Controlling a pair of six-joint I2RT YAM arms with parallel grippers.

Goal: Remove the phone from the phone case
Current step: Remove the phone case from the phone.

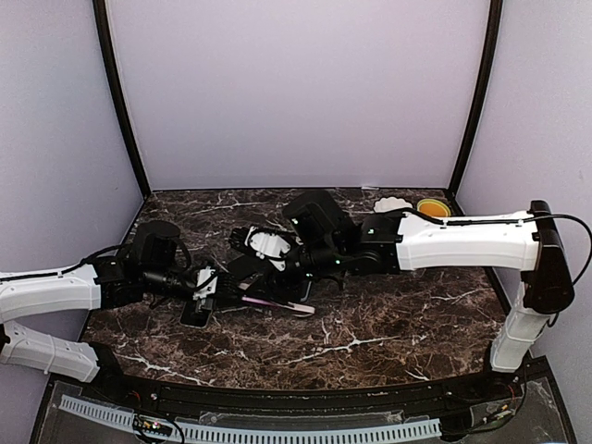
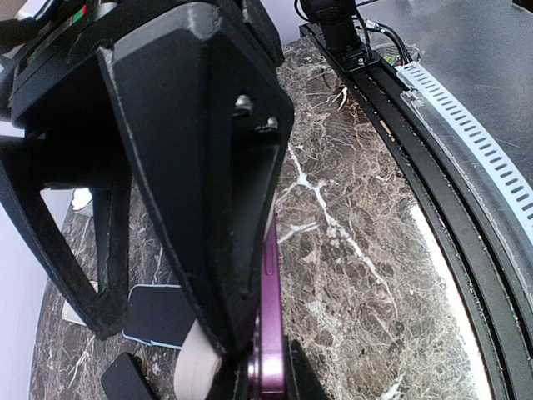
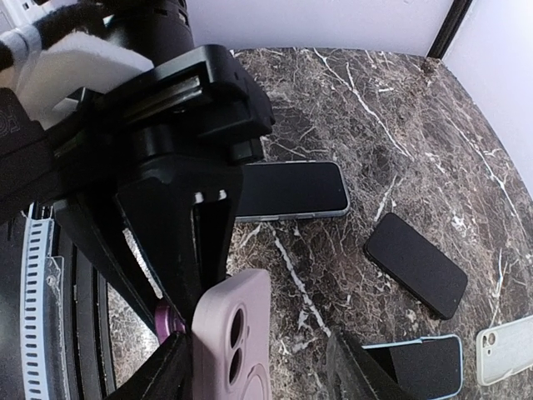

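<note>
Phone [image 2: 271, 283] sits edge-up, clamped in left gripper [image 2: 262, 367], long axis pointing at right gripper [image 3: 266, 371]. That one straddles pink case [image 3: 233, 333], jaws partly open, one finger clear. Peel looks like right's job.

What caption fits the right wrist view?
Right claw open around the pink case while the left claw grips the purple phone over a marble table.

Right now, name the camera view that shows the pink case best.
Right wrist: the pink case is close up, its back and camera cutout facing the lens. The top view gives only a pink sliver; the left wrist view shows a purple edge and just part of the case.
</note>
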